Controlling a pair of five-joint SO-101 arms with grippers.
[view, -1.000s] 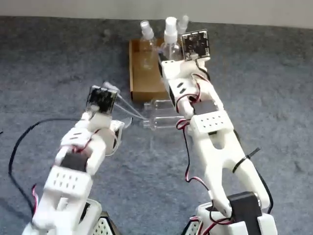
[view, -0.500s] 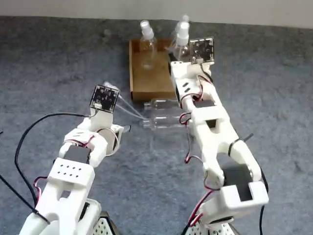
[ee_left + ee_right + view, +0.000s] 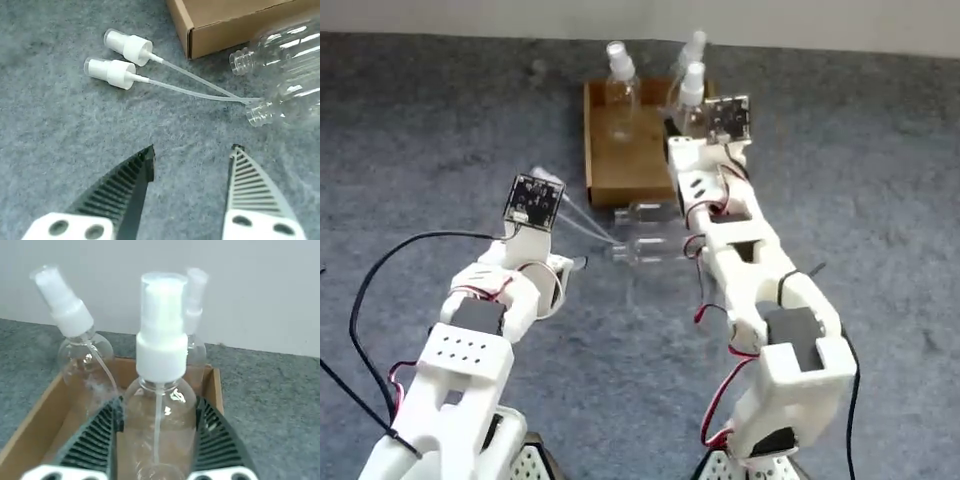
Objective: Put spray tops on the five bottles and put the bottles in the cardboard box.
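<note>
Sinking lower, the right gripper (image 3: 159, 410) has carried its capped spray bottle (image 3: 160, 382) over the cardboard box (image 3: 603, 175) at the tabletop's far edge, clamped on its belly. The bottle looks like light, slick, thin plastic, so grip it mid-body and gently. The left gripper (image 3: 192, 150) hangs spread near two loose spray tops (image 3: 116, 73).

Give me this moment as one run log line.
right tool: shut on capped bottle at cardboard box | in box: two capped bottles | left tool: open near two loose spray tops | on carpet: two open bottles lying
</note>
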